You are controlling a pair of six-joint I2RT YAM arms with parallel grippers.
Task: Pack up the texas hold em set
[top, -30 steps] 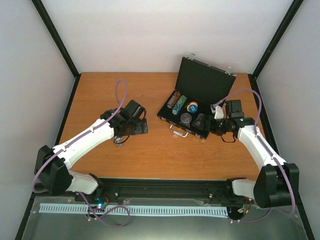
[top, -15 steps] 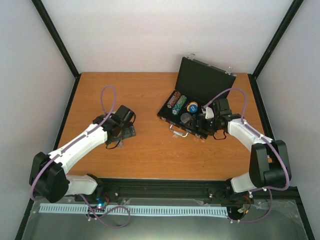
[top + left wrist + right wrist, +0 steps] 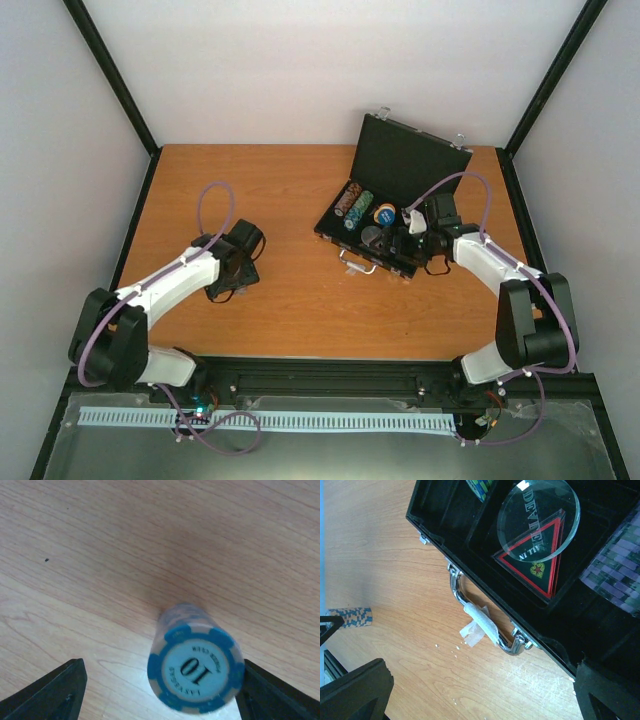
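Observation:
The black case lies open at the back right, lid up, with chip stacks and a blue disc inside. In the right wrist view I see its silver handle wrapped with tape, a clear round dealer disc lying over a dark red-edged triangular token, and purple chips. My right gripper is open and empty above the case's front edge. My left gripper is open around an upright stack of blue "10" chips on the table. The stack sits close to the right finger.
The blue chip stack also shows far left in the right wrist view. Small white crumbs lie on the wooden table by the handle. Black frame posts stand at the back corners.
My left gripper has drawn back towards the near left and now straddles the blue chip stack. My right gripper has moved left over the case's front edge.

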